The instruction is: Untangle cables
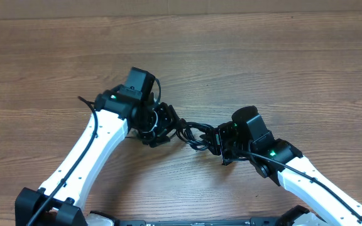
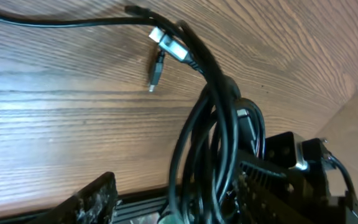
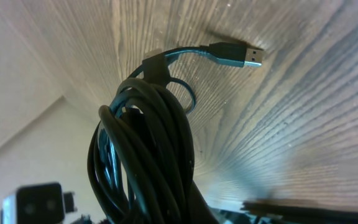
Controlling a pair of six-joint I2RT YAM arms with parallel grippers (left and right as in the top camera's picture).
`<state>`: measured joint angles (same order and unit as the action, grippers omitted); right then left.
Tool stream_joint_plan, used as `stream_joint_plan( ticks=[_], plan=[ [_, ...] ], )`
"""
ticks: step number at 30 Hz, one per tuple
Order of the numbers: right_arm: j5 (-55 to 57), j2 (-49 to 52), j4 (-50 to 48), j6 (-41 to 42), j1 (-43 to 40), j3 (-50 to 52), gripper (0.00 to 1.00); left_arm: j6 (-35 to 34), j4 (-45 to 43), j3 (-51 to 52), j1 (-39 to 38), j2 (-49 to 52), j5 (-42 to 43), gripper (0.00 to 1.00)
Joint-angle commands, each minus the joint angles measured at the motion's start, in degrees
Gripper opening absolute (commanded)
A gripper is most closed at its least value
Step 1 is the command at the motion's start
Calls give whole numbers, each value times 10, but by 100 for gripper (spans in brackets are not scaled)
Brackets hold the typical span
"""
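The cables are held in the air above the middle of the tabletop, as a knotted bundle spanning the short gap between the two claws. The bundle's long axis runs left to right, and its right end sits slightly nearer than its left. The left claw meets the left end and the right claw meets the right end, so neither arm is clearly the closer one. The right claw is closed. In the right wrist view the bundle runs straight into its mouth, so it is judged to be gripping cords from the bundle. In the left wrist view the left claw's jaws stand on either side of the bundle, and one textured finger shows clear of the cords. Whether that claw has a firm grip cannot be told. The cords are thin, black, smooth-jacketed and limp, wound into several overlapping loops. One flat, silvery rectangular plug sticks out on a short free tail above the coil. A second silvery plug and a small dark plug lie beside each other at the coil's far edge. The tabletop is matt brown wood grain. Separating the bundle is judged to require pulling along the left-right axis.
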<state>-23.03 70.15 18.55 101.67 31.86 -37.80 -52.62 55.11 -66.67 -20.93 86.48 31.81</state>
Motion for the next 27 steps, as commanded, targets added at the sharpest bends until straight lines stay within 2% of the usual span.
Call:
stream_joint_plan(
  ticks=[1, 5, 8, 10, 12, 14, 18, 20, 21, 22, 23, 25, 27],
  plan=[
    [5, 1, -19, -109, -1, 1, 4, -18, -16, 12, -14, 2, 12, 61],
    [8, 1, -82, -294, -1, 1, 4, -16, -21, 14, -24, 4, -8, 58],
    [44, 1, -93, -302, -1, 1, 4, -13, -21, 14, -22, 4, -9, 56],
    [80, 1, -93, -321, -1, 1, 4, 7, -24, 14, -16, 4, -8, 65],
    [113, 1, -93, -365, -1, 1, 4, 55, -42, 13, -7, 4, -4, 84],
    [129, 1, -93, -397, -1, 1, 4, 99, -57, 9, 8, 1, 13, 100],
    [134, 1, -97, -450, -1, 1, 4, 148, -59, 2, 31, -14, 0, 99],
    [134, 1, -100, -461, -1, 1, 4, 149, -42, 2, 33, -19, -29, 99],
    [135, 1, -102, -463, -1, 1, 4, 149, -31, 2, 33, -19, -42, 88],
    [136, 1, -104, -463, -1, 1, 4, 148, -16, 2, 31, -18, -52, 82],
    [136, 1, -110, -463, -1, 1, 4, 147, -2, 6, 27, -17, -56, 81],
    [136, 1, -115, -462, -1, 1, 4, 147, 3, 14, 18, -17, -57, 82],
    [135, 1, -119, -462, -1, 1, 4, 146, -2, 24, 9, -17, -63, 88]
  ],
)
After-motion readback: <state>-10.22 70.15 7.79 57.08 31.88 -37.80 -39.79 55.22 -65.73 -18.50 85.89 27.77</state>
